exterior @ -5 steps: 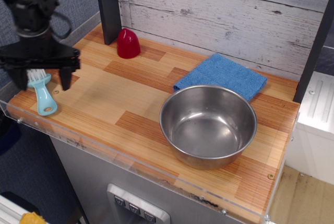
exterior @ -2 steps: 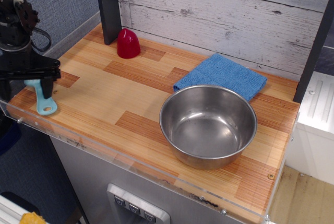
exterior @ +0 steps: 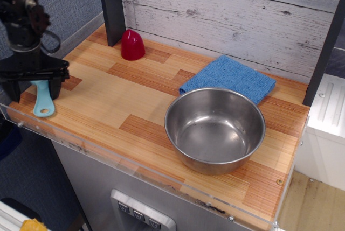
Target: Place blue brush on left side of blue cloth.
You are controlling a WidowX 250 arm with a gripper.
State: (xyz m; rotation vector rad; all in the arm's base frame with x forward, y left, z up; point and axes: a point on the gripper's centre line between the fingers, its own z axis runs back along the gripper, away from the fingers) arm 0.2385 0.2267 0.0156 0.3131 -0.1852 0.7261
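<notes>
**Gripper low over the brush at the table's left corner**

The black robot arm (exterior: 21, 15) comes in from the upper left, its jointed body upright and its wrist pointing down at a slant towards the wooden table (exterior: 124, 102). At its lower end a wide black crossbar sits level, and the gripper (exterior: 33, 90) hangs from it with one dark finger (exterior: 54, 88) on the right and the other at the left edge of the view, partly cut off. The fingers stand apart on either side of the small light-blue plastic scrub brush (exterior: 42, 99); whether they touch its sides cannot be told, because the crossbar hides the brush's head and bristles.

The brush's short handle pokes out below the crossbar towards the table's front edge, ending in a rounded loop with a hole. It lies at the far left front corner of the table, close to the clear plastic rim (exterior: 81, 147).

The flat folded medium-blue microfibre cloth (exterior: 229, 79) lies well apart from the brush, towards the back right. Just in front of it sits a round stainless steel bowl (exterior: 214, 128), whose rim overlaps the cloth's near edge in this view. A small red dome-shaped object (exterior: 132, 45) stands at the back, beside a dark vertical post (exterior: 112, 7)
</notes>
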